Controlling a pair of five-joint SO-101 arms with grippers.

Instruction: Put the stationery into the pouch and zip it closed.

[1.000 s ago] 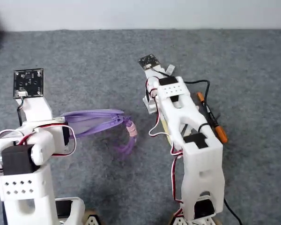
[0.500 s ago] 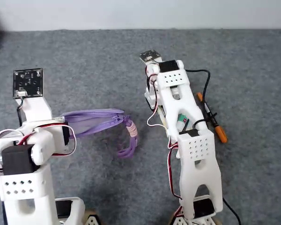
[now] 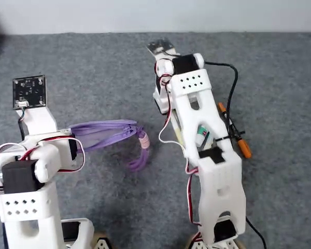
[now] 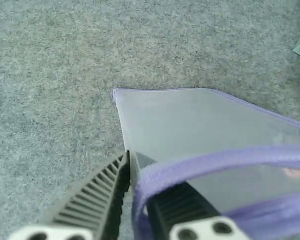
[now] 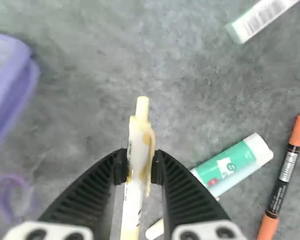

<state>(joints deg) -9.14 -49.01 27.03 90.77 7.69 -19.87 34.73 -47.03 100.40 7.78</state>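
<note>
Pen [image 5: 141,115], cream-coloured, is clamped in my right gripper [image 5: 139,156], its long axis running out past the fingertips. Seen from the high view, the purple pouch [image 3: 101,134] lies at about 8 o'clock from it. My left gripper [image 4: 132,160] pinches one edge, and the open end seems turned toward the pen.

pouch [image 3: 101,134] left | glue stick [image 5: 232,165] right of it, between pen [image 5: 139,140] and marker [image 5: 285,170]
</note>
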